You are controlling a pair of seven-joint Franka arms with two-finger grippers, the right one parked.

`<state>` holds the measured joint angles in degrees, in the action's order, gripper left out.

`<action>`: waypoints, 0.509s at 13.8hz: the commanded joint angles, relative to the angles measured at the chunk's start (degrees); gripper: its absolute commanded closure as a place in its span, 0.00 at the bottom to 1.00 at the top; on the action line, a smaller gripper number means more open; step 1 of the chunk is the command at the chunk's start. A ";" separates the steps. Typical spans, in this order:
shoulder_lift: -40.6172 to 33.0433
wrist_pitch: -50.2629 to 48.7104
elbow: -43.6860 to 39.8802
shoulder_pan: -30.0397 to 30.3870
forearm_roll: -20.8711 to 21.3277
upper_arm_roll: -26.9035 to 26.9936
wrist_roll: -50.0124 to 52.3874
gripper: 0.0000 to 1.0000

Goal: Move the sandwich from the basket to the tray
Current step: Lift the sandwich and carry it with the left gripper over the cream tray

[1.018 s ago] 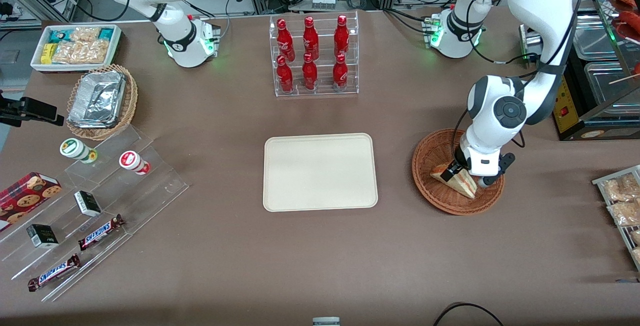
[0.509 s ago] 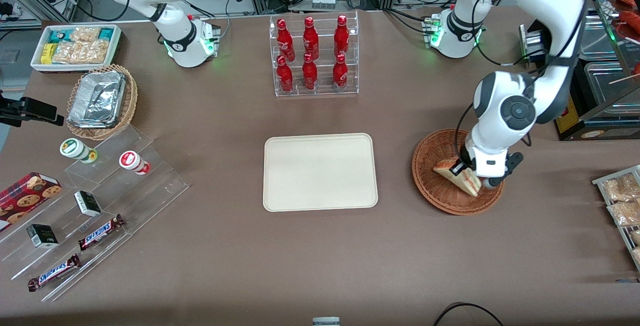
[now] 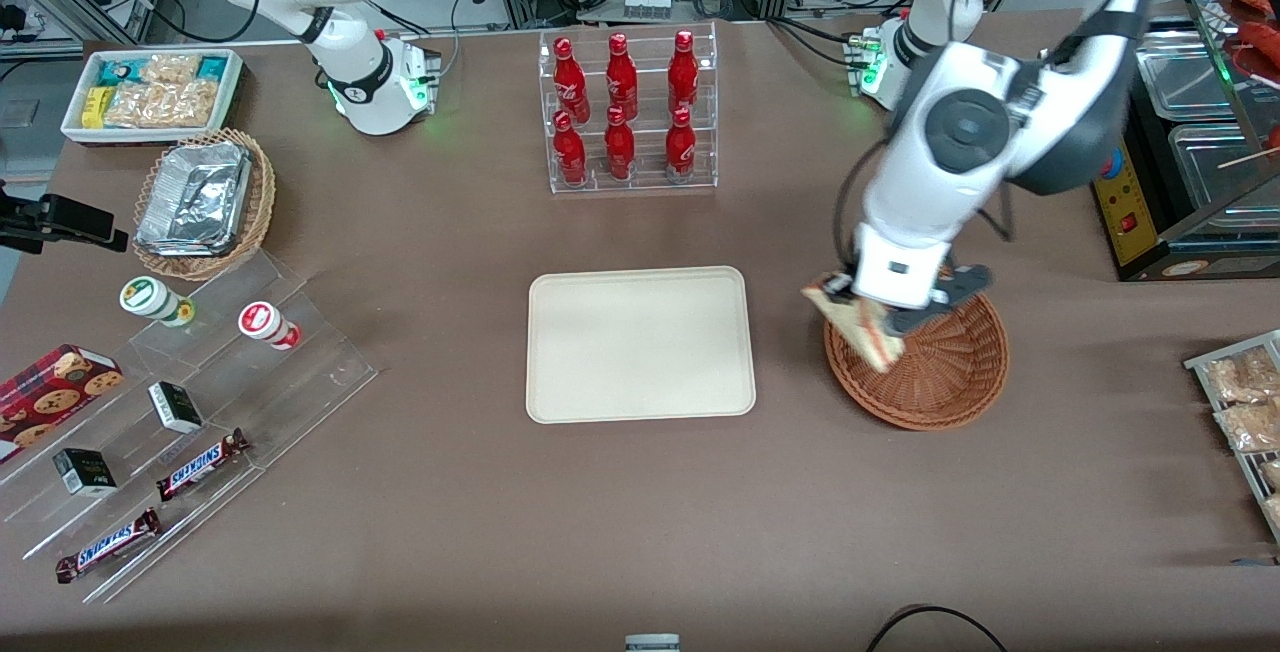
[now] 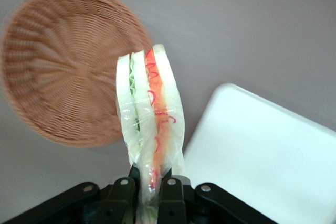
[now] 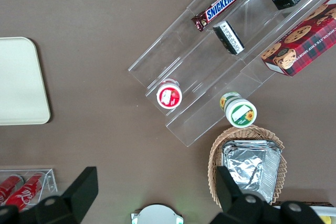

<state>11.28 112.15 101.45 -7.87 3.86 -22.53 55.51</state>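
The left arm's gripper point(image 3: 868, 317) is raised above the table, over the rim of the basket point(image 3: 940, 372) on the side nearest the tray point(image 3: 640, 344). Its two fingers point(image 4: 122, 198) are closed onto the sandwich point(image 3: 856, 320), pinching the wedge at one end so that the rest projects outward from the jaws. In the left wrist view the sandwich point(image 4: 149, 124) is wrapped in clear film, with white bread on both outer faces and a green layer and an orange-red layer visible along its cut edge. The sandwich is clear of the basket floor and hangs in the air, overlapping the basket rim in the front view. The basket point(image 4: 68, 66) is a round, reddish-brown woven bowl standing on the brown table point(image 3: 640, 512) toward the working arm's end, and nothing lies inside it. The tray is a cream-white rectangle with rounded corners and a low rim, lying flat near the middle of the table, just beside the basket with a strip of bare table between them. A corner of the tray point(image 4: 262, 156) shows next to the held sandwich in the left wrist view. A clear rack of red bottles point(image 3: 625, 107) stands farther from the front camera than the tray.
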 commanded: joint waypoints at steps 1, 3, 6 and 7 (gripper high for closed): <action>8.92 -1.23 -7.83 -4.24 1.50 -2.70 0.40 1.00; 14.88 -0.79 -11.34 -9.77 7.62 -2.78 0.91 1.00; 22.01 1.91 -15.74 -15.23 11.17 -2.78 0.40 1.00; 23.08 4.80 -15.67 -15.68 11.78 -2.78 0.30 1.00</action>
<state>30.18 114.95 90.18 -22.11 13.63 -25.45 56.01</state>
